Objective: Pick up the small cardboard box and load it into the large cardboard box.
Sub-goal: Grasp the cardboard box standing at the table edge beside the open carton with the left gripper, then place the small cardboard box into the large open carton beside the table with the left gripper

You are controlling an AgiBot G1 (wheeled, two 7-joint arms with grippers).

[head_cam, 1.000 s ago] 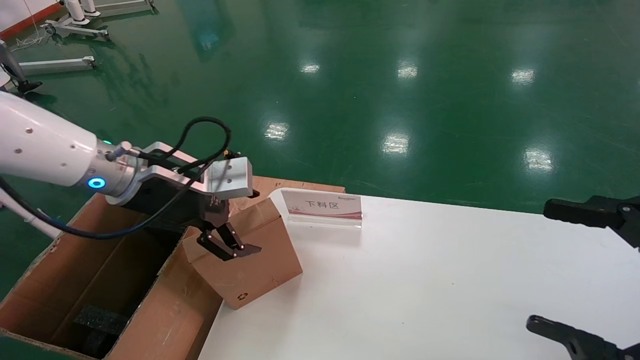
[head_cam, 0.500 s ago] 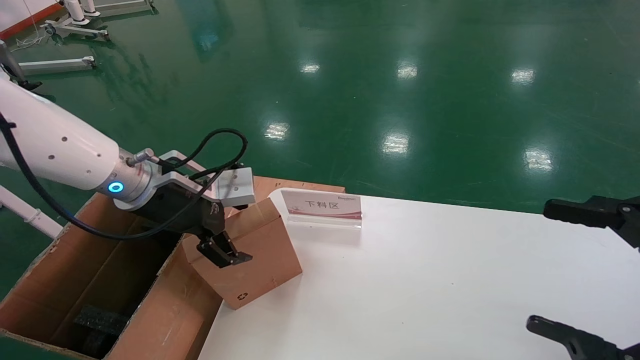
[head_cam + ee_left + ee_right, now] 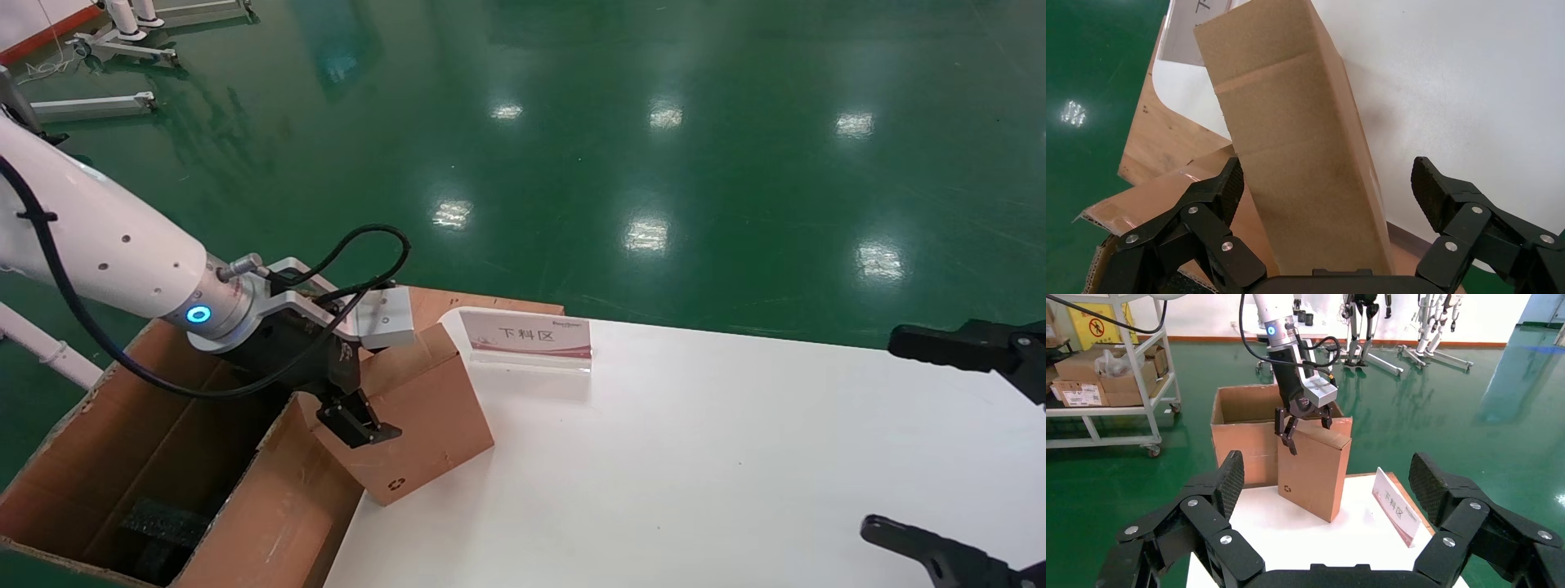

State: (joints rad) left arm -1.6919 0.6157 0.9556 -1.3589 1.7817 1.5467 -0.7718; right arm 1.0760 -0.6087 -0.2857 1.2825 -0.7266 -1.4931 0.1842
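The small cardboard box [image 3: 421, 425] stands on its narrow side at the table's left edge, its recycling mark low on the near face. It leans against a flap of the large cardboard box [image 3: 282, 506], which stands open on the floor to the left. My left gripper [image 3: 361, 410] is open and straddles the small box's top edge. In the left wrist view the small box [image 3: 1291, 122] lies between the fingers [image 3: 1220, 196]; the far finger stands clear of it. My right gripper [image 3: 899, 441] is open and empty at the table's right side.
A sign stand [image 3: 527, 339] with red print stands on the white table [image 3: 695, 457] just behind the small box. Black foam [image 3: 163, 523] lies at the bottom of the large box. A shelf cart with cartons [image 3: 1101, 380] stands beyond it.
My left gripper has come down and slightly left, and its open fingers now sit lower around the small box's top. The box and the right arm have not moved.
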